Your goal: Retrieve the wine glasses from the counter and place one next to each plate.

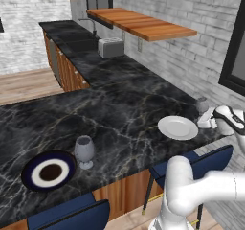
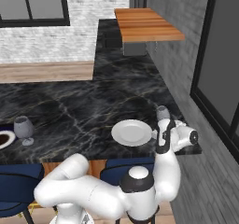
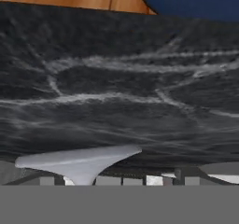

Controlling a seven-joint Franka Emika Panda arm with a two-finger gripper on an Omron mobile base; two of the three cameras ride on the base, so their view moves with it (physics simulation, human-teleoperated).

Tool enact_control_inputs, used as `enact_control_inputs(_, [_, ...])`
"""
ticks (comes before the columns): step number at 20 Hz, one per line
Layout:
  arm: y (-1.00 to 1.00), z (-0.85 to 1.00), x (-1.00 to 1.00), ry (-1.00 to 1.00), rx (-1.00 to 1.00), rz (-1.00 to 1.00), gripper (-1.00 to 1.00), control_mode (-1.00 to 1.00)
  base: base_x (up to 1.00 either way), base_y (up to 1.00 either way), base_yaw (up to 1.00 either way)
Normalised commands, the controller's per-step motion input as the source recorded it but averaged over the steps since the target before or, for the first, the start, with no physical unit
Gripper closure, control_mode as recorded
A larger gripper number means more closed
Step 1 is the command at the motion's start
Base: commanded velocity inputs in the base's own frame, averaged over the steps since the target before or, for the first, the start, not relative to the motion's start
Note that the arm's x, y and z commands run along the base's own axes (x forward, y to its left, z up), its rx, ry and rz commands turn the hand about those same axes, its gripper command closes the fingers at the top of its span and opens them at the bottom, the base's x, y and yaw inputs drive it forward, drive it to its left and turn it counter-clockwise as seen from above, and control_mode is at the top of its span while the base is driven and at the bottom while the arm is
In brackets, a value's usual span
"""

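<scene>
On the black marble counter one smoky grey wine glass stands upright just right of the dark blue plate. A second wine glass stands just beyond the white plate, near the counter's right end. My gripper hangs right at this glass, its jaws spread apart. In the hand view the glass's round foot sits very close against the marble.
A toaster stands far back under the wooden wall shelf. Blue chairs are tucked along the counter's near edge. The brick wall and a dark window frame close the right side.
</scene>
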Motion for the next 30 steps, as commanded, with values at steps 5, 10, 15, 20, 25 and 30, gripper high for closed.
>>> enact_control_inputs(5, [-0.46,0.0,-0.04,0.09,0.03,-0.01,-1.0,-1.0,0.0,0.0,0.0])
enact_control_inputs(10, [-0.36,0.0,-0.26,0.04,0.03,0.0,-1.0,-1.0,0.0,0.0,0.0])
enact_control_inputs(15, [0.0,0.0,-0.88,-0.08,0.0,-0.01,-1.0,-1.0,0.0,0.0,0.0])
enact_control_inputs(20, [0.0,0.35,-1.0,-0.14,0.0,-0.04,-1.0,-1.0,0.0,0.0,0.0])
enact_control_inputs(25, [0.14,0.99,-0.99,-0.14,0.0,0.0,-1.0,-1.0,0.0,0.0,0.0])
enact_control_inputs(30, [0.58,1.0,-1.0,-0.13,0.0,0.01,-1.0,-1.0,0.0,0.0,0.0])
